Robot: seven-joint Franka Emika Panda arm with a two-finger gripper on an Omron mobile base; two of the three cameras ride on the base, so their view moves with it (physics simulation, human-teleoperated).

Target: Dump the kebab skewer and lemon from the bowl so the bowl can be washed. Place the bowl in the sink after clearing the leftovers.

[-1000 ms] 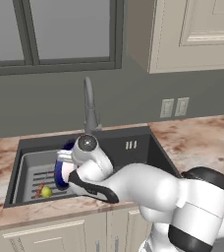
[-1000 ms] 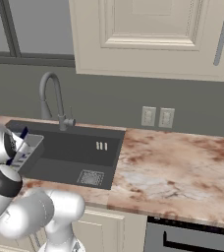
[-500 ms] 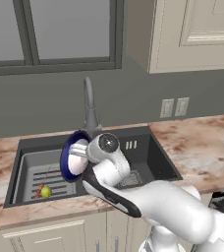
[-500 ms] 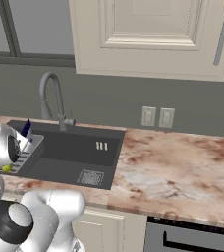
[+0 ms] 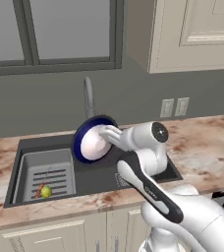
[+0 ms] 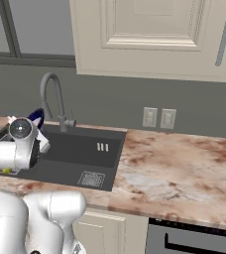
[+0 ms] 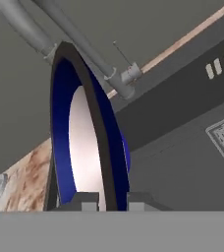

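**Emptied bowl held on edge over the sink**

From my remote station I see the arm's two-finger pincer [image 7: 104,199] clamped shut on the rim of the round shallow bowl [image 5: 93,142], dark blue outside and white inside. The bowl stands nearly upright, its white inside turned away from the pincer toward the left end of the basin, and it hangs clear above the large rectangular dark grey sink [image 5: 99,174]. In the hand view the rim runs up from between the finger tips, with the tall grey curved faucet [image 7: 60,34] just behind the bowl. Well below and to the left of the pincer, on the lighter grey slatted rack insert [image 5: 47,172], lie the small yellow-green lemon [image 5: 45,192] and, touching or just beside it, the thin reddish-brown kebab skewer [image 5: 40,189]. The sink's square drain [image 6: 90,178] lies lower, to the pincer's right.
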